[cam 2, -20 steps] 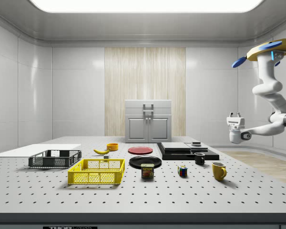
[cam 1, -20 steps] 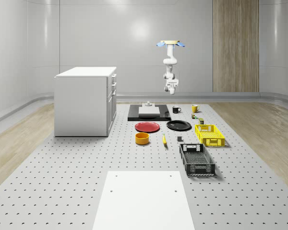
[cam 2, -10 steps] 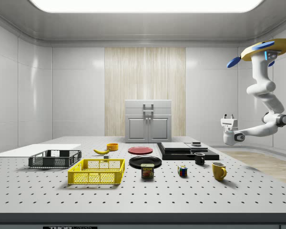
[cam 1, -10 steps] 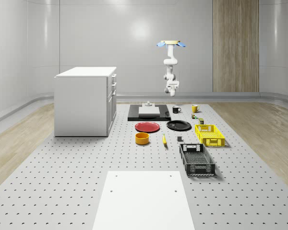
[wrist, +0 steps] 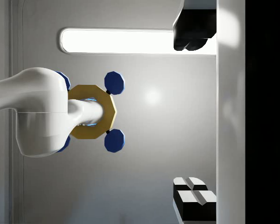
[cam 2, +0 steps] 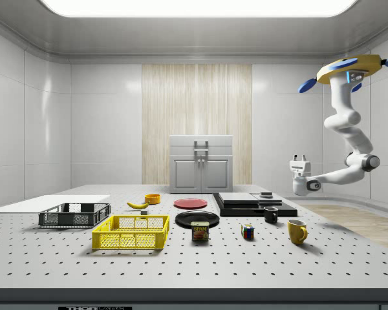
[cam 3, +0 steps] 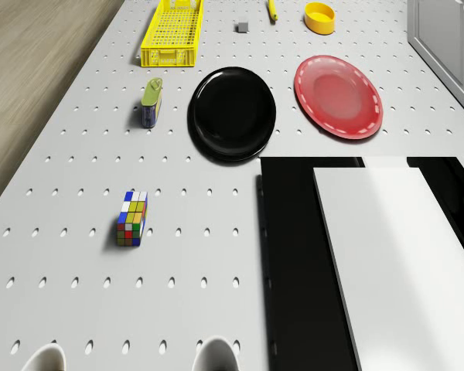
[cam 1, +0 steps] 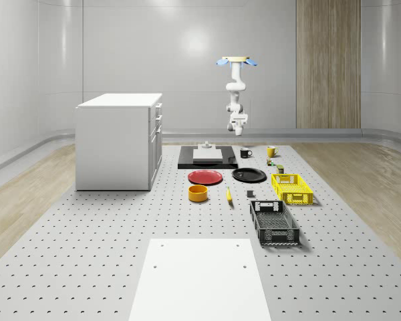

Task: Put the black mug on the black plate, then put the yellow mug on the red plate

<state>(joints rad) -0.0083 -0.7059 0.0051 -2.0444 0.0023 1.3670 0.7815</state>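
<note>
The gripper points its fingers upward in free air over the far end of the table, hung from the drone hovering higher up, with nothing near it on any side. Since a second ago both have shifted toward the side view's left. The fingers stand spread apart and hold nothing; the black mug and yellow mug sit well below the gripper, the black plate and red plate farther off.

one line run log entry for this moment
drone: hovers high past table's far end | hand: pointing up, holds nothing | black mug: on table | yellow mug: on table | black plate, red plate: bare
</note>
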